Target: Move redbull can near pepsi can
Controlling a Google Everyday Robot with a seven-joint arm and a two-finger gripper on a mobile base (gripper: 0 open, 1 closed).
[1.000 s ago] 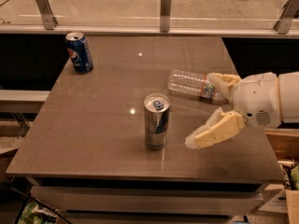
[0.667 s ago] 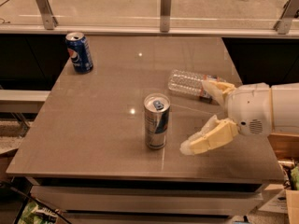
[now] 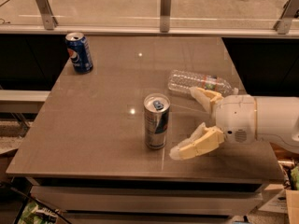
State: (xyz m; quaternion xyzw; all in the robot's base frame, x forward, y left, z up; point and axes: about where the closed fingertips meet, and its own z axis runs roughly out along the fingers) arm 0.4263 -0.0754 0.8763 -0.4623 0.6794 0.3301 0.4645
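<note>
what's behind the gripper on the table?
A clear plastic bottle lies on its side behind the gripper, which is open, just right of the redbull can. The far finger covers part of the bottle's lower right edge, so that part is hidden.

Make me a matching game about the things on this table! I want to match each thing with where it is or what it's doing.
Things:
1. slim silver can
2. dark blue can
3. clear bottle
4. end effector

Places or states:
A. lying on its side, behind the upper finger
B. standing upright at the far left corner of the table
C. open, just to the right of the slim can in the picture, not touching it
D. standing upright near the middle, towards the front edge

Pairs: 1-D, 2-B, 3-A, 4-C
</note>
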